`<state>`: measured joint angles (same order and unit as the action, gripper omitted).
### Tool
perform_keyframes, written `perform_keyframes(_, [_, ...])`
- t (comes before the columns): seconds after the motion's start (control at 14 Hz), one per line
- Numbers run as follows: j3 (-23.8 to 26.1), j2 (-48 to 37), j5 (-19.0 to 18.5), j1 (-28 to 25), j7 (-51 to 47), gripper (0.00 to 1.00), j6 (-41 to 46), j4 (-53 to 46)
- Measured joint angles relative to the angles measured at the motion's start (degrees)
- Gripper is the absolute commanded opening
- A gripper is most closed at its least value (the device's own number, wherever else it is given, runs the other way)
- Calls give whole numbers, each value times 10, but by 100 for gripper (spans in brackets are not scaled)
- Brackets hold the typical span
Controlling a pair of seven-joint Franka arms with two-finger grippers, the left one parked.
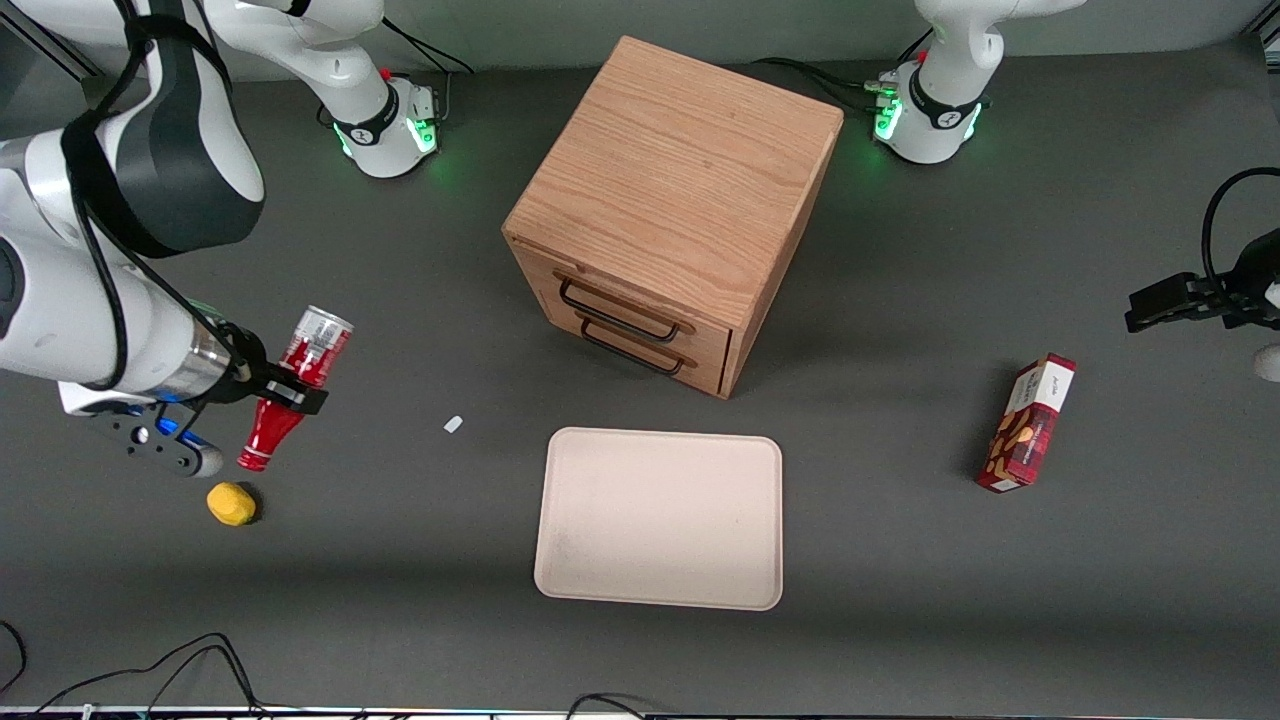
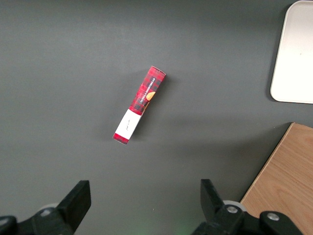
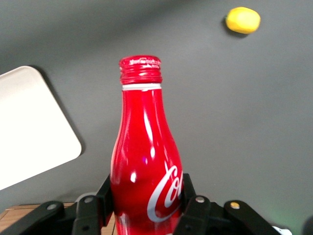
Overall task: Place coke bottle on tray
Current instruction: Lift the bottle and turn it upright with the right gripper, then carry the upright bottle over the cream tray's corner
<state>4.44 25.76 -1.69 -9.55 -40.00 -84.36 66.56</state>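
One tilted coke bottle [image 1: 292, 391] (pincer-held [image 1: 283, 385]), cap down.

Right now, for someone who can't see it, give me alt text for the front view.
The working arm's hand is shut on a small red coke bottle with a silvery base, held tilted, cap down, above the dark table at the working arm's end. A large flat beige tray lies bare in front of a wooden two-drawer cabinet, with a small yellow object under the bottle.

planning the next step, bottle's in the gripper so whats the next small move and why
Probably carry it sideways toward the tray. The gripper is shut on the coke bottle, held tilted with its cap down, above the table near the yellow object, well short of the bare tray.
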Motion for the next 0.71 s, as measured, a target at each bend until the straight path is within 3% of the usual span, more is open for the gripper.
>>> perform_keyframes(0.29, [2,112,4,-75,1,0,-27,-94])
perform_keyframes(0.71, [3,268,17,-132,51,0,-208,-140])
